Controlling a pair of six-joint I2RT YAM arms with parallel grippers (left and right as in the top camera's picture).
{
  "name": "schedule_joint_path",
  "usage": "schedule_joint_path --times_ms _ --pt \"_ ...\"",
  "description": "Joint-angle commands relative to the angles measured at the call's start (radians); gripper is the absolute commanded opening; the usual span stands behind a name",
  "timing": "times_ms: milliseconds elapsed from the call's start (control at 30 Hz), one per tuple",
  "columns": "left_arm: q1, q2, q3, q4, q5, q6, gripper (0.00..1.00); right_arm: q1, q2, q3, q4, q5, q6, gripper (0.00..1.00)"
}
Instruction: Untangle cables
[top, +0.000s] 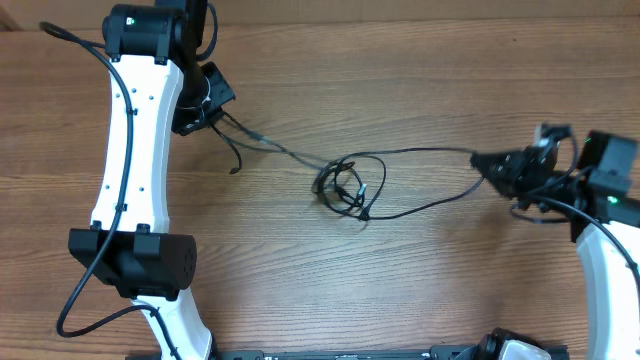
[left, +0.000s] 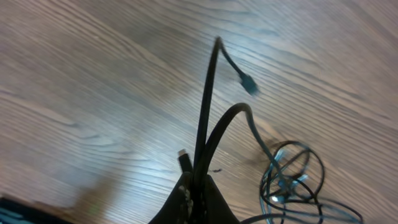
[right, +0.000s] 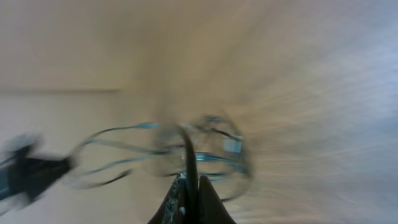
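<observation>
Thin black cables (top: 345, 187) lie knotted in loose loops at the table's middle. One strand runs left up to my left gripper (top: 212, 118), which is shut on two cable strands (left: 208, 118) that rise between its fingers. A small plug end (left: 249, 84) hangs off one of them. Two strands of a loop run right to my right gripper (top: 483, 160), shut on a single cable (right: 189, 158). The tangle (left: 292, 180) shows at the lower right of the left wrist view. In the right wrist view the tangle (right: 211, 149) is blurred ahead of the fingers.
The wooden table (top: 400, 80) carries only the cables. The left arm (top: 135, 150) stretches along the table's left side, with its base (top: 130, 262) at the front. The right arm (top: 605, 250) stands at the right edge.
</observation>
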Motion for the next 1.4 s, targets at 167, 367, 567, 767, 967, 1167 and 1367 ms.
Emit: schedule_joint_path --times_ms 167,367,567,767,967,1167,1367 --pt "0.004 -0.021 -0.023 0.018 -0.090 0.003 0.04 -0.013 -0.163 0.292 -0.027 -0.119 0.062 0.04" --pt "0.000 -0.020 -0.039 0.020 0.004 0.091 0.11 -0.012 -0.222 0.320 -0.056 -0.078 0.067 0.04" --pt "-0.010 -0.017 -0.095 0.043 0.109 0.195 0.54 -0.012 -0.211 0.319 -0.108 -0.077 0.068 0.04" --pt "-0.047 -0.014 -0.143 0.069 0.425 0.490 0.73 -0.004 -0.175 0.319 -0.183 -0.077 0.067 0.04" --pt "-0.114 -0.014 -0.144 0.123 0.595 0.597 0.95 0.099 -0.132 0.319 -0.169 -0.146 0.067 0.04" --pt "-0.175 -0.014 -0.144 0.224 0.591 0.560 1.00 0.213 -0.109 0.319 -0.006 -0.314 0.159 0.04" --pt "-0.181 -0.013 -0.144 0.252 0.488 0.315 1.00 0.217 -0.130 0.320 0.331 -0.460 0.468 0.04"
